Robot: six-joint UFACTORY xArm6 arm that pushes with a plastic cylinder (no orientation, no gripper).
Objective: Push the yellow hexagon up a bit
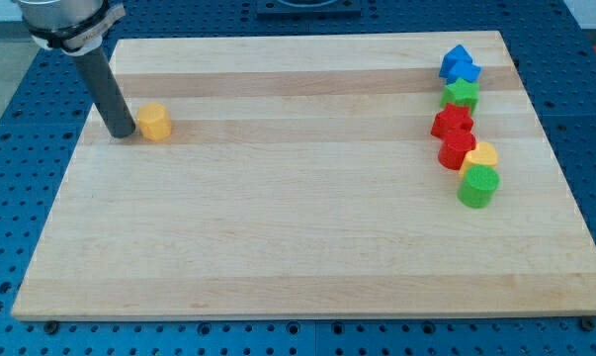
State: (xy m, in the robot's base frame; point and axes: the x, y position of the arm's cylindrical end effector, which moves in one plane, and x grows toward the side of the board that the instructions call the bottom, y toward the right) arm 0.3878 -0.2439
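The pale wooden surface [298, 247] looks smooth, so I think the small, hard yellow hexagon [155, 122] at its far left will slide easily if my tip [123, 133], a plain rod touching it at nine o'clock, pushes from six o'clock.

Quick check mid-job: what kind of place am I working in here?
Probably a robotics lab bench set up for block pushing. A pale wooden board lies on a blue perforated table. My tip sits just left of the yellow hexagon; other coloured blocks cluster at the view's right.
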